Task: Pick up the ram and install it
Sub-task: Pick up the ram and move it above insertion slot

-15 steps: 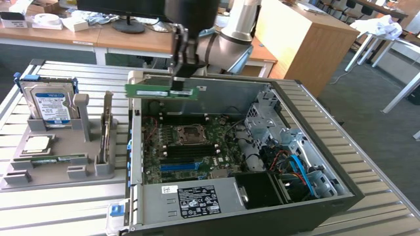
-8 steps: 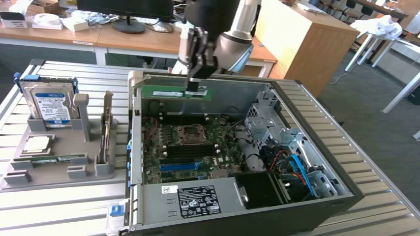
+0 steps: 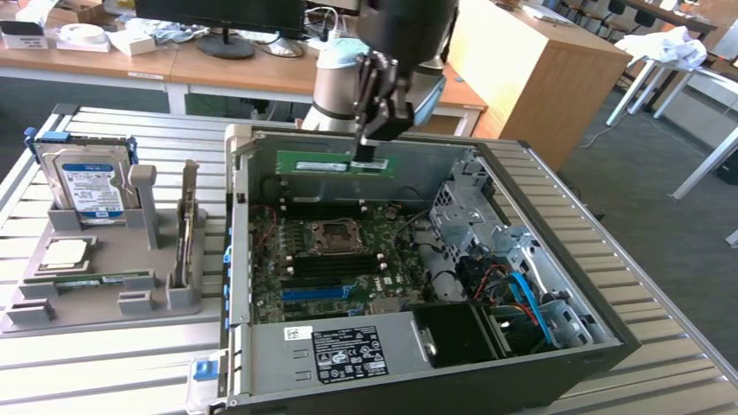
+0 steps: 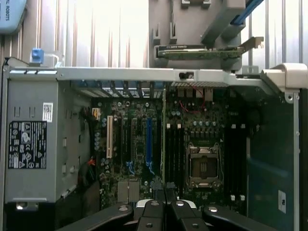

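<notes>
The ram (image 3: 334,163) is a long green stick with a white sticker. It hangs level over the back of the open computer case (image 3: 600,333), above the motherboard (image 3: 328,259). My gripper (image 3: 369,160) is shut on its end toward the exterior view's right. In the wrist view the ram (image 4: 164,139) appears edge-on as a thin green line running out from my gripper (image 4: 164,191). There it lies beside the black memory slots (image 4: 175,149) and the processor socket (image 4: 202,166).
A grey holder (image 3: 104,298) at the exterior view's left carries a blue-labelled hard drive (image 3: 86,186), a processor (image 3: 64,252), a second green stick (image 3: 98,279) and an upright card (image 3: 185,233). The power supply (image 3: 346,346) and drive cage (image 3: 473,207) stand inside the case.
</notes>
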{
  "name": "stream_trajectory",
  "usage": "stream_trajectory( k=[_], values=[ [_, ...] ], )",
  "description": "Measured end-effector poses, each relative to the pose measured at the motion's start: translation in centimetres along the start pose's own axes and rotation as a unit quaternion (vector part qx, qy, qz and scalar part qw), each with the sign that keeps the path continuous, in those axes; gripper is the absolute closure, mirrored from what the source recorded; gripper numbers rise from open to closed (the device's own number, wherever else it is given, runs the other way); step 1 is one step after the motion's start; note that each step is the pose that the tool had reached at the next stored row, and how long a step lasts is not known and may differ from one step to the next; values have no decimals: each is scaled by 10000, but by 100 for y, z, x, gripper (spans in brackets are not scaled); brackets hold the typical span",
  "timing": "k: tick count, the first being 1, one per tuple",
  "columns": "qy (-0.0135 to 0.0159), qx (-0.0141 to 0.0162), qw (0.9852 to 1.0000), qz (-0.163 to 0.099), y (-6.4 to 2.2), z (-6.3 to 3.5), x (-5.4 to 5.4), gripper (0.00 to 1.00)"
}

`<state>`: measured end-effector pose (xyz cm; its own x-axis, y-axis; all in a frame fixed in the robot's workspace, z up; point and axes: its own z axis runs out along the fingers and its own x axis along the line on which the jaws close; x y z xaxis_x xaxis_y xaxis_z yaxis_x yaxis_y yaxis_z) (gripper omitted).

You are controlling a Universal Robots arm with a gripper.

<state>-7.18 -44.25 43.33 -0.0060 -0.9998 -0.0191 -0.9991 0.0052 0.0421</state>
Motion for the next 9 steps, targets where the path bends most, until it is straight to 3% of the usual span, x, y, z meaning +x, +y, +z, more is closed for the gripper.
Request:
stream_trajectory(
  k=[5,9],
  values=[
    [0,0,10000,0,-160,-6,-1,89],
    [0,0,10000,2,-184,-7,-1,89]
  ],
)
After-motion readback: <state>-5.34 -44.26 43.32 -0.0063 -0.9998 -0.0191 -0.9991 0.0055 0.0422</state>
